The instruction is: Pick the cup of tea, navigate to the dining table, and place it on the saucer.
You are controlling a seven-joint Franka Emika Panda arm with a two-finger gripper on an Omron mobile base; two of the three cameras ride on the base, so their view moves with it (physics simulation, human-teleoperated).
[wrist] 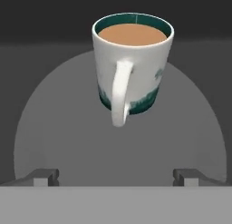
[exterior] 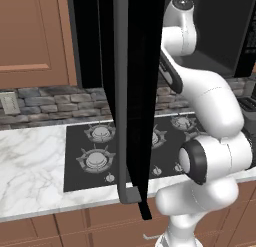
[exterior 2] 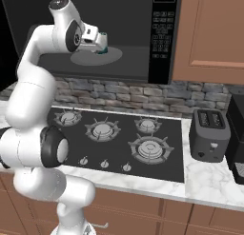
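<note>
Fingertips [wrist: 45, 177] of the claw [wrist: 116, 177] sit at 6 o'clock in the hand view, spread wide apart with nothing between them: open, not yet on the cup [wrist: 132, 64]. Cup stands upright at 12 o'clock from the tips, on the round grey turntable [wrist: 59, 141] inside the microwave [exterior 2: 164, 36]. Handle points straight back at the camera. Tea near the brim.

Right base view: claw [exterior 2: 101, 44] reaches into the microwave cavity, cup just beyond it, mostly hidden by the hand. Left base view: open microwave door [exterior: 131, 96] hangs edge-on, close beside the upper arm.

Risks, as judged:
- Handle sits dead centre in the approach line. Driving straight in could strike it and spin or push the cup back across the turntable before the fingers close.
- Fingers closing across body plus handle could get an uneven hold; cup may twist or slip on lifting.
- Full cup: any tilt on withdrawal or during the drive would likely spill tea.
- Tight cavity: lifting too high could knock the cup or hand on the roof; arm swinging out could clip the door.

Surroundings: black stovetop [exterior 2: 119, 139] with several burners lies below the microwave, at 6 o'clock from it in the right base view, set into a white marble counter [exterior: 30, 166]. Dark toaster [exterior 2: 208, 134] at 3 o'clock of the stovetop. Stone backsplash [exterior 2: 119, 93] behind; brown wood cabinets [exterior 2: 209, 29] above and below. Wall outlet [exterior: 9, 103] at 9 o'clock in the left base view.
</note>
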